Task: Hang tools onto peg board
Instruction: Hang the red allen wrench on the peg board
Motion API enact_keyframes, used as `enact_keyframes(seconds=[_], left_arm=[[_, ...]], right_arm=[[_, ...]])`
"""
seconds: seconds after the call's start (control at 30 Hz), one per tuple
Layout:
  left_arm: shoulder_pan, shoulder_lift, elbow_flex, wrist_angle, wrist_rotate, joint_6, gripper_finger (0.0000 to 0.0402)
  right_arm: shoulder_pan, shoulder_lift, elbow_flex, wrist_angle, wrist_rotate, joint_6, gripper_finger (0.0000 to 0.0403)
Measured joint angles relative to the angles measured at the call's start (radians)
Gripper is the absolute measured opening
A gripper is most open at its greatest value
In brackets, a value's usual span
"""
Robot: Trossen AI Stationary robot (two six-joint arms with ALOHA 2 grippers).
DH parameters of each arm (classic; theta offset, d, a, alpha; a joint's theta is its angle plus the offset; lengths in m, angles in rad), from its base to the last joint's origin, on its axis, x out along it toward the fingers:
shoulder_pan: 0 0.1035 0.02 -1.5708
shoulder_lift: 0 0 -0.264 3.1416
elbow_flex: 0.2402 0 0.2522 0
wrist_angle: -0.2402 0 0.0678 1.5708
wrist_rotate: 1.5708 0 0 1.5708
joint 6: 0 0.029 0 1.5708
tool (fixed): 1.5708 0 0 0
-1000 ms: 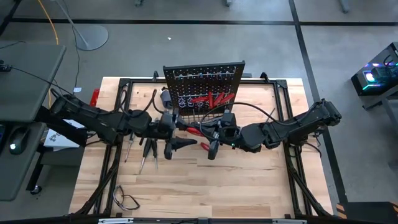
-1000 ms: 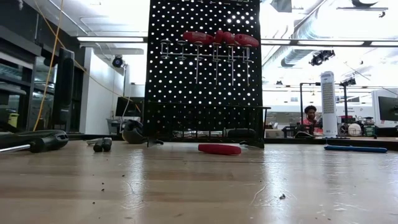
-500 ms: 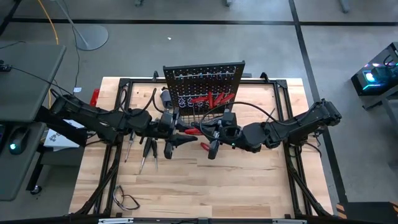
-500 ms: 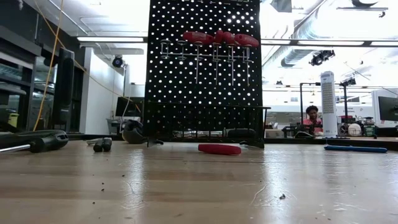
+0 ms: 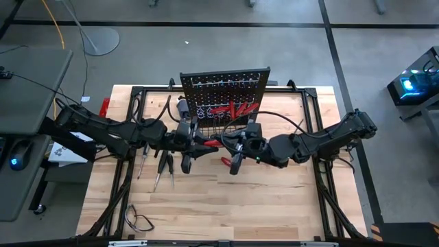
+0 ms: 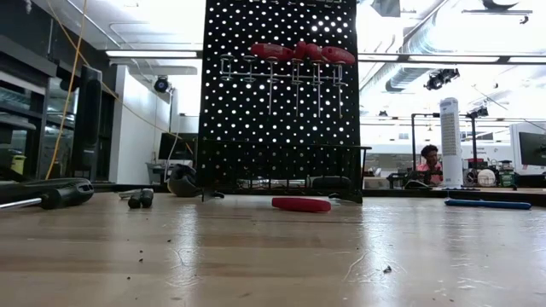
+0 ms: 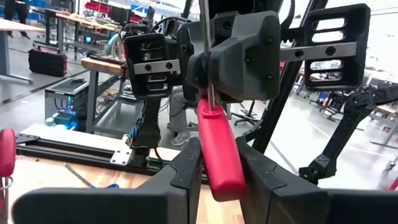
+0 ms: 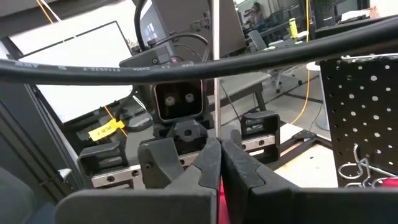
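Overhead, a pale wooden table (image 5: 274, 199) with a black frame along its edges stands on a grey floor marked by dark lines; a grey desk (image 5: 31, 89) sits off its left side and a lit computer case (image 5: 415, 86) off its right. At table height the wood shows scuffs and crumbs, and beyond it lies a workshop with ceiling lights, a tall white tower fan (image 6: 450, 141) and a seated person (image 6: 429, 162) far behind.

The peg board (image 5: 226, 92) stands upright at the table's far middle edge, several red-handled screwdrivers (image 6: 303, 53) hanging in its lower row, a wire basket (image 6: 281, 166) at its base. One red-handled tool (image 6: 301, 205) lies on the wood just in front of the board, a blue-handled tool (image 6: 488, 204) far to the right, black-handled tools (image 5: 163, 168) near the left arm, and a black cable loop (image 5: 140, 221) at the near left corner.

Both arms meet in front of the board. The left gripper (image 7: 219, 165) is clamped on the handle of a red screwdriver (image 7: 221, 152), whose shaft rises toward the right gripper (image 8: 214, 163); the right's fingers are pressed together on that thin shaft. The near half of the table is mostly bare wood.
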Motion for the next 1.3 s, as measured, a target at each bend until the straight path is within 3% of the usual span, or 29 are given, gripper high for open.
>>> enact_keyframes(seconds=[0.6, 0.93, 1.3], left_arm=[[0.0, 0.0, 0.0, 0.052, 0.006, 0.0, 0.0087], [0.0, 0.0, 0.0, 0.02, 0.007, -0.008, 0.0047], [0.023, -0.002, 0.0, -0.01, 0.011, -0.064, 0.0047]], right_arm=[[0.0, 0.002, -0.001, -0.012, -0.004, -0.003, 0.0], [0.0, 0.002, -0.001, -0.008, -0.004, -0.013, 0.0], [-0.001, 0.002, -0.002, -0.001, 0.003, -0.022, 0.0]])
